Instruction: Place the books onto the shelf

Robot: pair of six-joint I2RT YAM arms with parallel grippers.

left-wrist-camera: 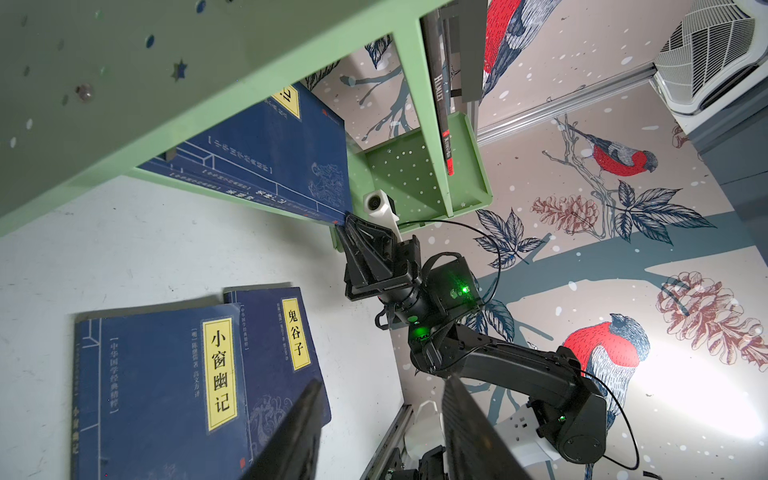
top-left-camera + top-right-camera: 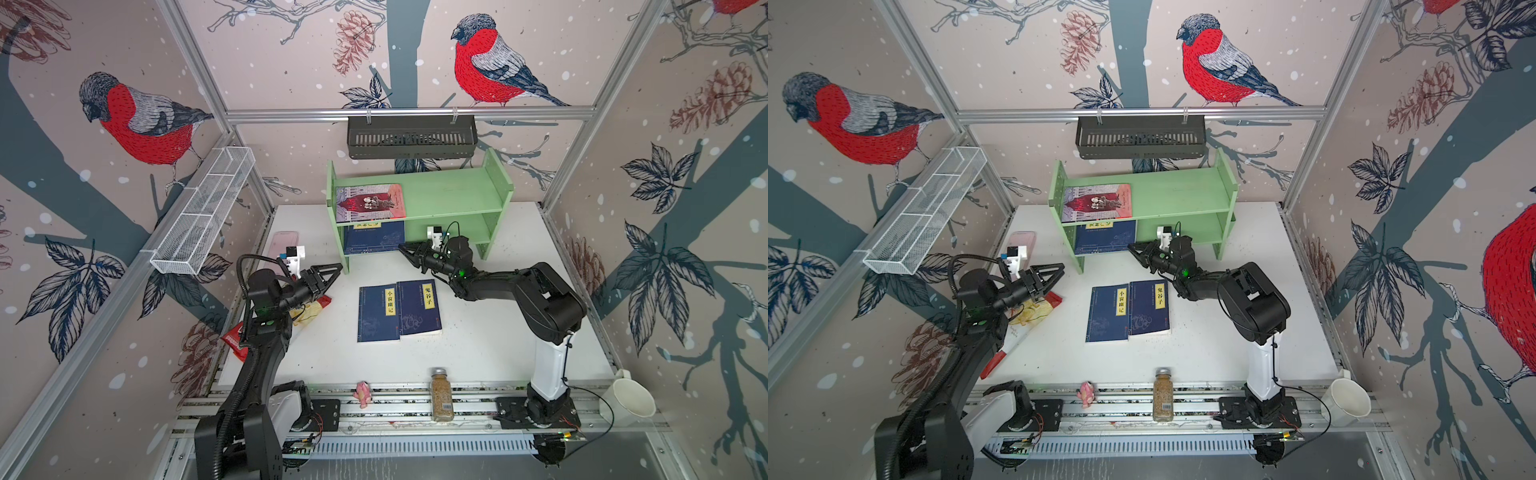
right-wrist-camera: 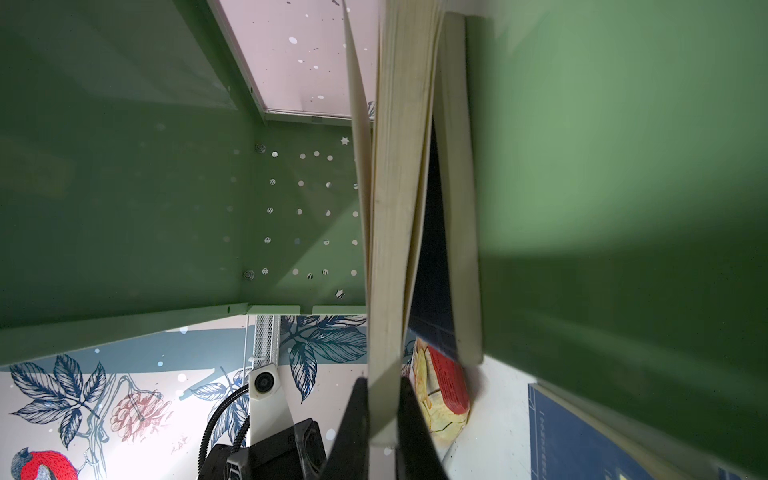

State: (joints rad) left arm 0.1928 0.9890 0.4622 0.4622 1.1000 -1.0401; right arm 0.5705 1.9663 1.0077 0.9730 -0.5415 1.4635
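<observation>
One navy book (on shelf) pinched by right pincer; left pincer agape.

Toward 12 o'clock on the white surface, the light green wooden two-tier shelf holds a pink-red paperback with illustrated figures and, below it, a dark navy paperback with a yellow title label. At centre lie two more navy paperbacks, their yellow labels lettered black.
</observation>
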